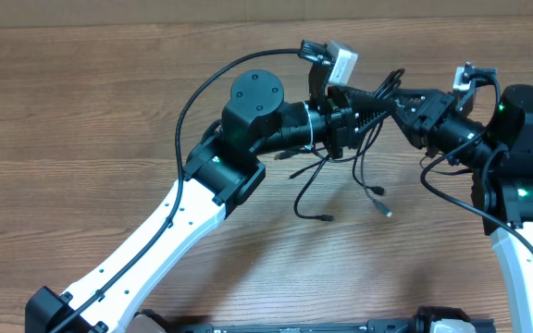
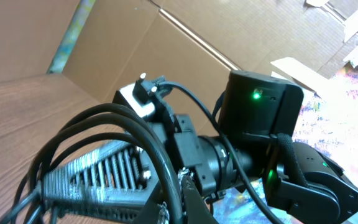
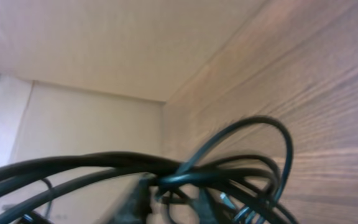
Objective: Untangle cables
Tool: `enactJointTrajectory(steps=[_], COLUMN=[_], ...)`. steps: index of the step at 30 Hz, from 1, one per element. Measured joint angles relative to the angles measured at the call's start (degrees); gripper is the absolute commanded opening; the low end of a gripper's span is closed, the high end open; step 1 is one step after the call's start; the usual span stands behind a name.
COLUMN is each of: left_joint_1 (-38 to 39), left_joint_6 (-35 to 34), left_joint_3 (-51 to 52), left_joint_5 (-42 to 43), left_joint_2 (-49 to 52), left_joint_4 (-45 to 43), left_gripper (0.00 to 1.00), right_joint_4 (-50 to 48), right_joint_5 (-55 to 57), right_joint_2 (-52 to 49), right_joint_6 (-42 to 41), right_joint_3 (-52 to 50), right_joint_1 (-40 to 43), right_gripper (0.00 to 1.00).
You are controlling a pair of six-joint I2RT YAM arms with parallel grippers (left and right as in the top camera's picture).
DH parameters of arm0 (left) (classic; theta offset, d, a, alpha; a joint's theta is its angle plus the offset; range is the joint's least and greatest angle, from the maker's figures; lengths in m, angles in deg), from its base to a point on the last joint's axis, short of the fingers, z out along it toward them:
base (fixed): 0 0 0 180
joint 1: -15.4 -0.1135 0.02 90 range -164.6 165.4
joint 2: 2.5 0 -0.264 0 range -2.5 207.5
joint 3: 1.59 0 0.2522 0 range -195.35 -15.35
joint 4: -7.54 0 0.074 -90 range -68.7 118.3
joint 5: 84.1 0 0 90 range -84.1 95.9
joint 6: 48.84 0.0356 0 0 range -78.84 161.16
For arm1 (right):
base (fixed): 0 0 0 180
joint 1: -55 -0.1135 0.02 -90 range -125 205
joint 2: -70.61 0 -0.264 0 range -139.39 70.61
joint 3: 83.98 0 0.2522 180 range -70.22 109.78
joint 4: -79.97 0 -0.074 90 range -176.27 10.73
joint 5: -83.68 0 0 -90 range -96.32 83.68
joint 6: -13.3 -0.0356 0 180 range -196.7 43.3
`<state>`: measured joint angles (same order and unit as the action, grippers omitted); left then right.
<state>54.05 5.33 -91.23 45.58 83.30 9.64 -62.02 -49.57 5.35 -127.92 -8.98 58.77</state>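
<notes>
I sit at a brown wooden table (image 1: pixel 109 111). The wood has long dark lines running across it, and it looks smooth. The light on it is soft and even. Past the far edge of the table stands a big wall of brown cardboard (image 2: pixel 197 25), with folds and creases in it. A thin strip (image 2: pixel 72 37) in pale green and blue shows next to the cardboard. Off to one side there is paper (image 2: pixel 347 99) with pink, blue and yellow marks on it. From my other eye I see a plain, pale board (image 3: pixel 73 43) standing up where the table ends.
</notes>
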Motion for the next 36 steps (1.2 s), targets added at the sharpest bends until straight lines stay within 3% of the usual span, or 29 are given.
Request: enactJointTrajectory(steps=[9,11,12,14,22,30,32,35,36], left_joint_1=[0.37,0.37,0.37,0.37,0.39,2.64,2.62,2.69,2.95], left_joint_6=[0.00,0.02,0.20,1.14,1.90,1.92,1.92,1.92,1.92], left_joint_3=[0.02,0.02,0.02,0.02,0.02,0.02,0.02,0.02,0.02], left_joint_5=[0.22,0.22,0.20,0.00,-0.72,-0.81,-0.68,-0.68,-0.68], left_joint_2=[0.00,0.00,0.00,0.00,0.00,0.00,0.00,0.00,0.00], left_joint_4=[-1.20,-1.20,-1.20,-1.20,-1.29,-1.44,-1.55,-1.64,-1.64], left_gripper=[0.04,0.04,0.04,0.04,0.04,0.04,0.04,0.04,0.04], right_joint_4=[0.87,0.90,0.90,1.03,0.85,0.70,0.70,0.26,0.09], right_joint_5=[0.17,-0.37,-1.09,-3.41,-8.94,-4.68,-2.97,0.20,0.70], right_joint_2=[-0.07,-0.07,-0.07,-0.11,-0.22,-0.24,-0.24,-0.26,-0.28], right_joint_6=[0.02,0.04,0.11,-0.17,-0.02,-2.19,-2.78,-3.65,-4.00], right_joint_3=[0.00,0.00,0.00,0.00,0.00,0.00,0.00,0.00,0.00], right_joint_1=[0.02,0.00,0.00,0.00,0.00,0.00,0.00,0.00,0.00], right_gripper=[0.04,0.15,0.31,0.52,0.61,0.61,0.56,0.11,0.04])
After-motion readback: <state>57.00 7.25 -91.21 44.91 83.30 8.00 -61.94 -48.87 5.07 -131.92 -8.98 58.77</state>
